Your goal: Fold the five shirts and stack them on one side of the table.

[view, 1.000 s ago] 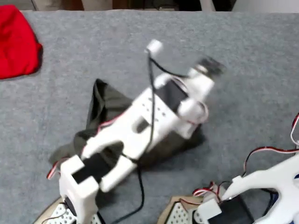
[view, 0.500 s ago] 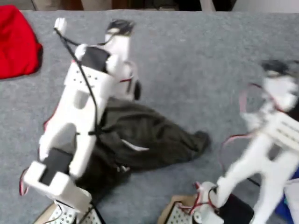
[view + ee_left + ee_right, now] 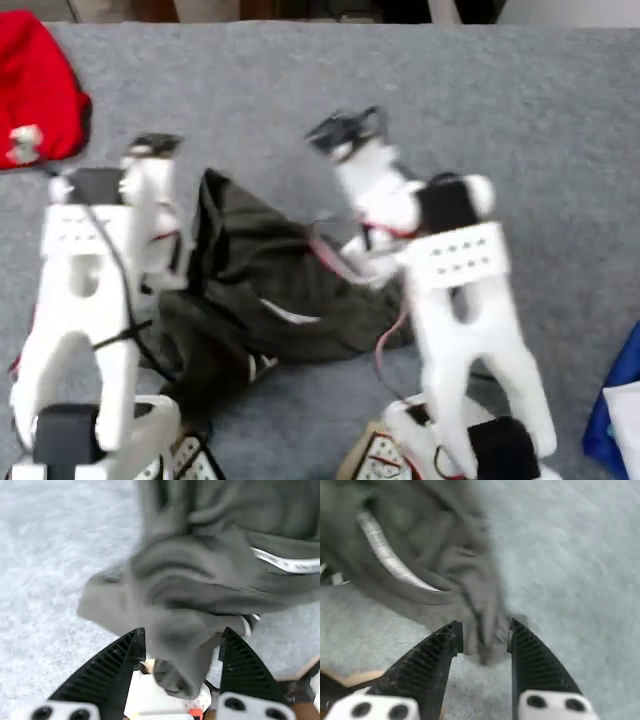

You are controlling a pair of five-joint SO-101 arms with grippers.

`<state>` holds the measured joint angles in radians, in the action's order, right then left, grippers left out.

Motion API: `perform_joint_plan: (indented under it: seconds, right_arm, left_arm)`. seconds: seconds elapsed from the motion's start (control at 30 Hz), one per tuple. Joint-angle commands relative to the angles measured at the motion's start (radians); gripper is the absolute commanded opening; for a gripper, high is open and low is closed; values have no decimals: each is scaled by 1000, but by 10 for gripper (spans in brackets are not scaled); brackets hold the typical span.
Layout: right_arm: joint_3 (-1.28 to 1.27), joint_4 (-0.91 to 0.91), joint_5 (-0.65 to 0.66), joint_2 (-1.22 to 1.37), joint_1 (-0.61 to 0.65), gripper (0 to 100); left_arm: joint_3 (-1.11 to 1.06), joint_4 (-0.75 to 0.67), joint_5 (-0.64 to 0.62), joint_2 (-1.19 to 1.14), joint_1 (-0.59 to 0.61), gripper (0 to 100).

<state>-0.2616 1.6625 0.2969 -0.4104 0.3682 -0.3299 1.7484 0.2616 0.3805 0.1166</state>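
A dark olive shirt (image 3: pixel 280 290) lies crumpled in the middle of the grey table (image 3: pixel 520 120). My left gripper (image 3: pixel 152 148) hovers over the shirt's left edge. In the left wrist view it (image 3: pixel 181 641) is open, and a bunched fold of the shirt (image 3: pixel 200 580) shows between its black fingers (image 3: pixel 117 662). My right gripper (image 3: pixel 345 130) hangs past the shirt's far right side. In the right wrist view it (image 3: pixel 484 630) is open, with the shirt's edge (image 3: pixel 435 565) showing in the gap. A red shirt (image 3: pixel 35 90) lies bunched at the far left corner.
A blue and white cloth (image 3: pixel 620 400) shows at the near right edge. Both arm bases (image 3: pixel 400 455) stand at the near edge. Bare grey table stretches across the far and right sides.
The left arm swung from above the shirt to its left side. The right arm came in from the near right to the shirt's far right. The shirt lies as it did before.
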Motion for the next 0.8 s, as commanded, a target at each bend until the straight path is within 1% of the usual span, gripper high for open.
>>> perform_joint_plan:
  seconds: [0.0, 0.1, 0.2, 0.27, 0.37, 0.53, 0.6, 0.7, 0.77]
  right_arm:
    - [-19, -34, -11, 62, 148, 168]
    - [-22, -68, -12, 185, 220, 168]
    - [-13, -109, -12, 326, 263, 167]
    - [4, -132, -12, 418, 272, 167]
    - [50, -144, -12, 549, 272, 166]
    - [116, -144, -12, 725, 268, 164]
    - [130, -144, -25, 774, 268, 121]
    - [154, -144, -95, 826, 266, 23]
    - [159, -144, -121, 840, 266, 16]
  left_arm:
    - [-3, 8, 25, 67, 206, 249]
    - [-3, 8, 57, 67, 388, 249]
    - [-3, 8, 104, 65, 546, 249]
    - [-3, 8, 144, 65, 623, 249]
    - [-5, 8, 189, 65, 704, 249]
    - [-69, 8, 275, 71, 752, 249]
    - [-95, 8, 293, 76, 753, 249]
    - [-101, 8, 293, 76, 753, 249]
    - [-98, 8, 293, 76, 753, 249]
